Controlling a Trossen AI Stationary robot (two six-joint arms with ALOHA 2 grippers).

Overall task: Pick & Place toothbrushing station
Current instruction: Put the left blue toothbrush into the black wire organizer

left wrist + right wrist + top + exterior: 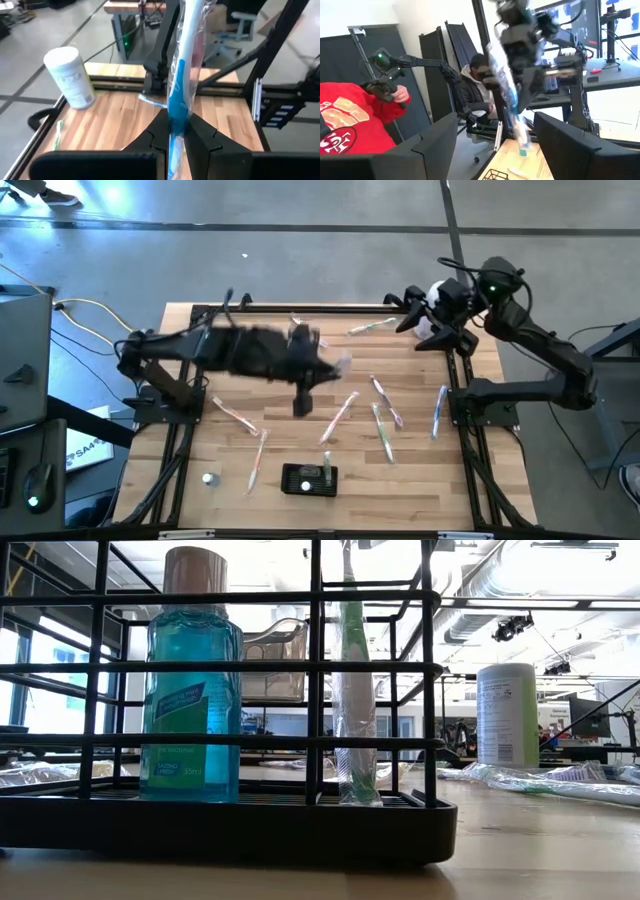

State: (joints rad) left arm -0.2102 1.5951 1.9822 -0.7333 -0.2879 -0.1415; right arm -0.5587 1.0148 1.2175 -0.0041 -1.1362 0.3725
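I see the toothbrushing station (309,479), a low black wire rack, near the front edge of the wooden table (420,480). It holds a blue mouthwash bottle (191,690) and an upright wrapped toothbrush (355,700). My left gripper (176,131) hangs over mid-table, clamped on another wrapped blue toothbrush (182,65). More wrapped toothbrushes (384,430) lie scattered to the right. My right gripper (495,145) waits spread apart at the far right corner beside a white canister (436,298).

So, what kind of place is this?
Probably a robotics lab or workshop: a bare concrete floor surrounds the wooden table, desks with monitors stand behind it, and a person in red holds a control arm.
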